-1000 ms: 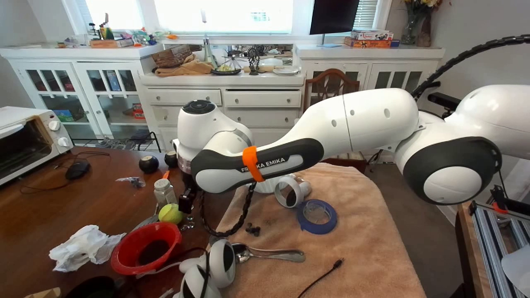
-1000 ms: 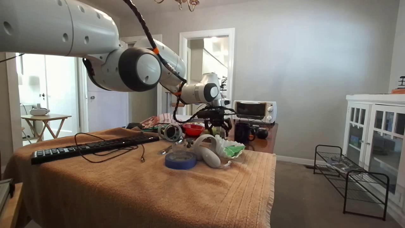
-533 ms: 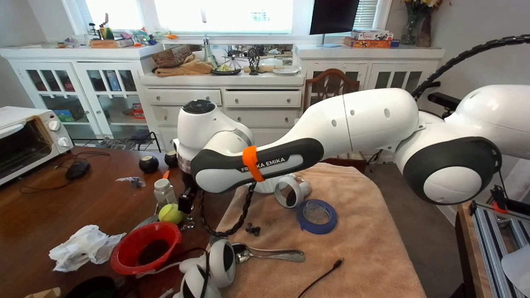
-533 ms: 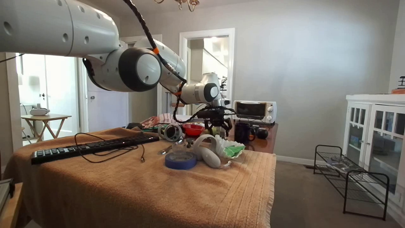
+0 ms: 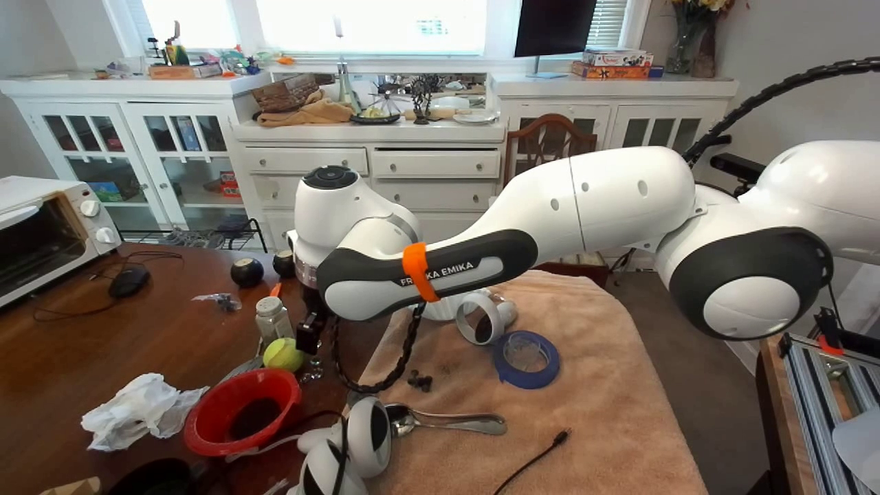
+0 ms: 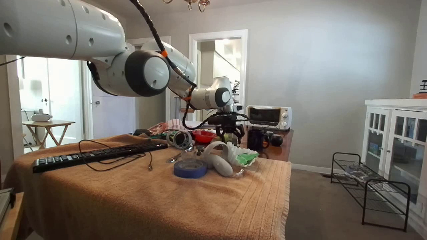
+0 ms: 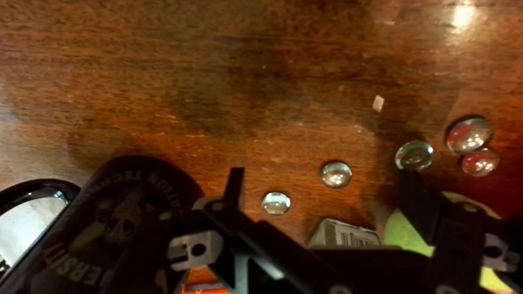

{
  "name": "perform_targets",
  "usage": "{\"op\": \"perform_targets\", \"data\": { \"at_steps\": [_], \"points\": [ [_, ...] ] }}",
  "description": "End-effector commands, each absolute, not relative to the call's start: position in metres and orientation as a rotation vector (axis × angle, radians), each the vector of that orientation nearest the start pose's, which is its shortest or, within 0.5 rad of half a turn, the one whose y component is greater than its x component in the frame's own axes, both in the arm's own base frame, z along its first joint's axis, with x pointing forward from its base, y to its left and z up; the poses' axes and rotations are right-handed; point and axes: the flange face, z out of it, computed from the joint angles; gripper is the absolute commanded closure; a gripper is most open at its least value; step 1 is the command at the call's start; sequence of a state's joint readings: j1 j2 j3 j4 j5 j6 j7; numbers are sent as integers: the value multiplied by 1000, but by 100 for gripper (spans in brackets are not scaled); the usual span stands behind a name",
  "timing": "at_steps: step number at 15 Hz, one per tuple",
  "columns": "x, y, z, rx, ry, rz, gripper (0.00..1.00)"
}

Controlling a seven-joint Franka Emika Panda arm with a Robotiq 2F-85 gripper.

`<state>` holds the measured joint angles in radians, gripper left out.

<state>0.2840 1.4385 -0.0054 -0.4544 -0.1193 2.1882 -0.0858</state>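
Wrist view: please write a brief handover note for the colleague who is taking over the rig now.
End effector: jaws wide apart, nothing held, over the brown wooden table.
Things, in the wrist view: two clear, rounded, glass-like beads show between the jaws, three more farther right; dark cylindrical mug with printed lettering at left; yellow-green round tennis ball at right.
Done: end effector stands over the beads.
Remaining: no bead is gripped yet; whether a jaw touches one, I cannot tell.
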Motion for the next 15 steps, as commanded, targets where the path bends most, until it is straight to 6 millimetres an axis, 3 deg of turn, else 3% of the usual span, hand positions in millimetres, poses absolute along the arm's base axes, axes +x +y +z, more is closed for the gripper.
{"op": "perform_targets", "data": {
  "at_steps": [1, 2, 3, 4, 5, 9, 10, 14, 15],
  "points": [
    [798, 226, 156, -3070, -632, -534, 14],
    [799, 226, 153, -3059, -624, -551, 18],
    [799, 225, 149, -3044, -606, -560, 30],
    [799, 224, 145, -3032, -589, -561, 30],
    [799, 224, 142, -3013, -563, -568, 38],
    [801, 223, 145, -2977, -510, -598, 62],
    [801, 222, 147, -2973, -496, -593, 76],
    [801, 224, 153, -2969, -467, -560, 64],
    [800, 225, 154, -2966, -463, -543, 71]
  ]
}}
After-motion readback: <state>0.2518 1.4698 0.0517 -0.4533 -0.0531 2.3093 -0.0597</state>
